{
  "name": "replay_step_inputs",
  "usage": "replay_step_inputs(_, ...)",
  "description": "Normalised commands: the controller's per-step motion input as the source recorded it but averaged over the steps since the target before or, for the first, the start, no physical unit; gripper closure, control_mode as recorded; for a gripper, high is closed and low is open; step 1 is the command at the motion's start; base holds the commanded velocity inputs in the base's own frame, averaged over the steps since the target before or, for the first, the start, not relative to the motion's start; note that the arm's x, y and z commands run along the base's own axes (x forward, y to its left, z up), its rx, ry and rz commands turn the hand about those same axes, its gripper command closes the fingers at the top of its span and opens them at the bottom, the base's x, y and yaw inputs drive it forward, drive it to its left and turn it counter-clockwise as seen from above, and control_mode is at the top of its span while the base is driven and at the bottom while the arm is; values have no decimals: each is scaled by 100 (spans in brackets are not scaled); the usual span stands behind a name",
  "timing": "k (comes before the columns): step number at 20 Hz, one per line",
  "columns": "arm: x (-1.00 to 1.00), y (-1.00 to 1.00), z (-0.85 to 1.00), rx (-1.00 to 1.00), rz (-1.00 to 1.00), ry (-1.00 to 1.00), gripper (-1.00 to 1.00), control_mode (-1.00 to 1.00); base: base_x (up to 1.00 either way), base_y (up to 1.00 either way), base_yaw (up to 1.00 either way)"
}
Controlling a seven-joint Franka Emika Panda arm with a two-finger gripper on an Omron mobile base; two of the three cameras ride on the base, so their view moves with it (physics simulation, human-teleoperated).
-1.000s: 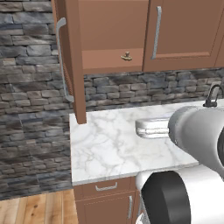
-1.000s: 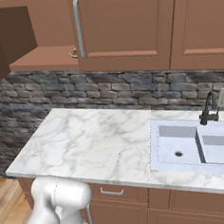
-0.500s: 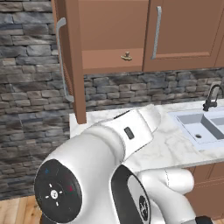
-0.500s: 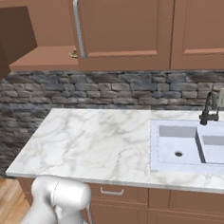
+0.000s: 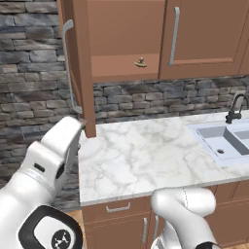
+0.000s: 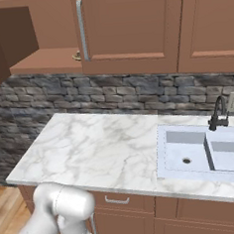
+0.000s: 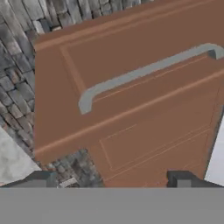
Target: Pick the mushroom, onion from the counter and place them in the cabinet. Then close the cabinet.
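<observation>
The cabinet point(image 5: 121, 39) hangs above the counter point(image 5: 146, 151), its left door point(image 5: 80, 63) swung open and seen edge-on. The mushroom point(image 5: 140, 62) sits on the bottom board inside, and it also peeks past the shut door's edge as the mushroom point(image 6: 77, 56). The onion is out of view. My gripper point(image 5: 80, 125) is at the open door's lower corner, on its outer side. In the hand view the gripper point(image 7: 113, 179) is open, fingertips point(image 7: 43, 177) wide apart with nothing between them, facing the door's outer face point(image 7: 131, 113) and its silver bar handle point(image 7: 148, 70).
A white sink point(image 5: 223, 141) with a dark faucet point(image 5: 234, 108) is set into the counter's right end. A grey stone wall point(image 5: 34, 73) runs behind. Base drawers point(image 5: 116, 209) lie under the slab. My arm point(image 5: 44, 175) fills the lower left.
My arm has swung from the right across the left base view to the left, bringing the hand up to the open door's outer side. The cabinet and mushroom have not moved.
</observation>
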Motion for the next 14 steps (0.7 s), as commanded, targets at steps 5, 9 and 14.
replay_step_inputs(5, 98, 70, 1, -44, -10, -3, -100, -100, 0, 0, 0)
replay_step_inputs(9, 100, 77, -16, -35, -14, 0, -100, -100, 0, 0, 0)
replay_step_inputs(14, 100, 51, -6, -29, -15, 0, -100, -100, 0, 0, 0)
